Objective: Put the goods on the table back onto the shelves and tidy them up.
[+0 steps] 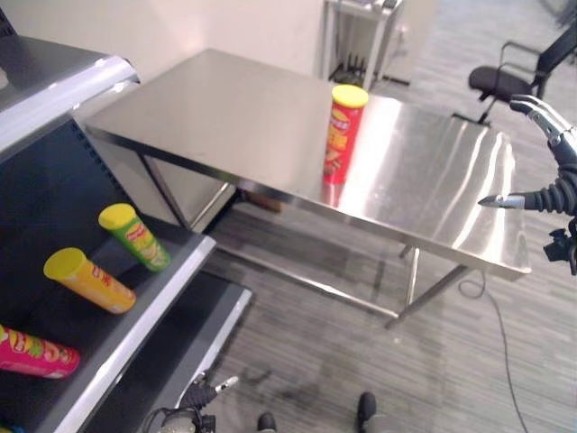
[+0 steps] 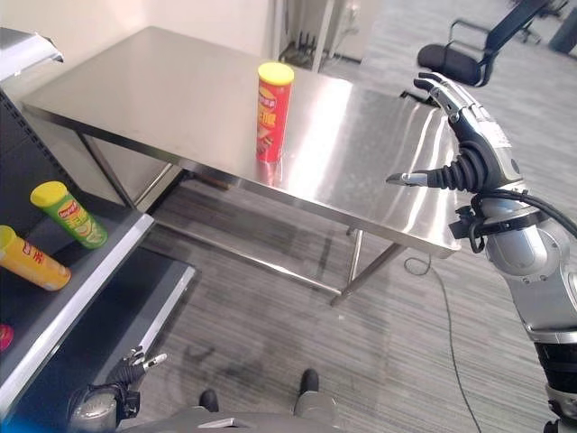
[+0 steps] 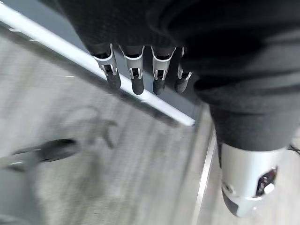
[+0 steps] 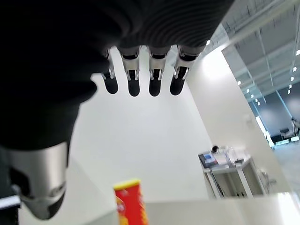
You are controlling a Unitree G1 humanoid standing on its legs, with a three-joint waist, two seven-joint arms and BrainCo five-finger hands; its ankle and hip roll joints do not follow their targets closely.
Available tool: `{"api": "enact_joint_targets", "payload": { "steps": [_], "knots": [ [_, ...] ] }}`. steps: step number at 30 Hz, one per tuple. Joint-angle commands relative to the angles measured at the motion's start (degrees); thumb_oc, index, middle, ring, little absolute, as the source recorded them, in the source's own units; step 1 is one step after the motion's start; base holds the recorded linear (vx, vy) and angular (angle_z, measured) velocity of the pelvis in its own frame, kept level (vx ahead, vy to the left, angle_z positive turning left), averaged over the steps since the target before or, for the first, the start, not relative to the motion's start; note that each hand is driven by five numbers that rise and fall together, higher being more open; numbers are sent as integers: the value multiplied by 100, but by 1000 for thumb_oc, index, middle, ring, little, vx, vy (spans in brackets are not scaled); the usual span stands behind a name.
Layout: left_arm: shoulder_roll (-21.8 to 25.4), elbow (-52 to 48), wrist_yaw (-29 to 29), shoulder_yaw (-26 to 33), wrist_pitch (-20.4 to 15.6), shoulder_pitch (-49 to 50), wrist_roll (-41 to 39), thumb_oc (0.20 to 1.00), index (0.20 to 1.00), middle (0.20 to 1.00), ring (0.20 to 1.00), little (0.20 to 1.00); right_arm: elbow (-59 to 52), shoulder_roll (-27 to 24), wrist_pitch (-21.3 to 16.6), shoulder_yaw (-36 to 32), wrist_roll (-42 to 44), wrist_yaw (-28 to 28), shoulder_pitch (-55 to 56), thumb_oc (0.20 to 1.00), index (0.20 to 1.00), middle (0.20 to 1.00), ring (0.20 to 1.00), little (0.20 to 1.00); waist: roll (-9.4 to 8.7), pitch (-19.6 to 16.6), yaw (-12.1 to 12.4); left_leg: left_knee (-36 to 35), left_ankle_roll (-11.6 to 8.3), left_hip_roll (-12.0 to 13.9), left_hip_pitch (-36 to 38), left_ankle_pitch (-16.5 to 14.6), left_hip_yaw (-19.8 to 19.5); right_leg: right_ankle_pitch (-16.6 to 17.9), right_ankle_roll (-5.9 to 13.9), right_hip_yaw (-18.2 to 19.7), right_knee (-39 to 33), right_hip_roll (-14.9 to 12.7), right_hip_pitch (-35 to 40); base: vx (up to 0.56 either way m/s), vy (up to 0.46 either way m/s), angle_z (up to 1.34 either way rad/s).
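A red can with a yellow lid [image 1: 343, 135] stands upright near the front edge of the steel table [image 1: 225, 108]; the right wrist view also catches the red can [image 4: 131, 201]. My right hand [image 2: 469, 153] is raised over the table's right end, well to the right of the can, open with straight fingers [image 4: 133, 79] and holding nothing. My left hand [image 2: 126, 372] hangs low by the shelf's bottom board, open and empty, fingers [image 3: 136, 79] straight. On the shelf board [image 1: 171, 280] at left stand a green can [image 1: 135, 236], a yellow can [image 1: 88, 280] and a pink can [image 1: 32, 354].
The shelf unit's top [image 1: 54, 86] juts out at upper left, close to the table's left corner. A black office chair [image 1: 509, 77] and a metal rack [image 1: 361, 36] stand behind the table. Grey carpet [image 1: 361, 361] lies between table and shelf.
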Motion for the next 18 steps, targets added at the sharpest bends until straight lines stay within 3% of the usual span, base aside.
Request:
{"api": "enact_joint_targets", "payload": {
  "steps": [1,6,18],
  "knots": [
    [100,51,-16,20,-178,-315,14,1000,1000,1000,1000,1000,-39,-260,-68,-397,-134,-163,-203,1000,1000,1000,1000,1000,-80,4,104,30,7,-91,147,-391,-436,-135,295,54,278,-223,-282,155,-108,48],
    [-6,93,-46,-36,-141,-227,35,1000,1000,1000,1000,1000,-44,-535,-143,-432,77,7,-102,1000,1000,1000,1000,1000,-71,-206,116,41,-226,198,202,-403,-567,-292,219,-400,127,-52,104,147,-153,33],
    [-48,122,-17,-33,-53,-98,-143,1000,1000,1000,1000,1000,162,-859,-214,-136,438,35,-427,1000,1000,1000,1000,1000,-11,-270,251,81,-593,716,230,-272,-640,-716,-77,-798,-6,365,458,90,-123,22]
  ]
}}
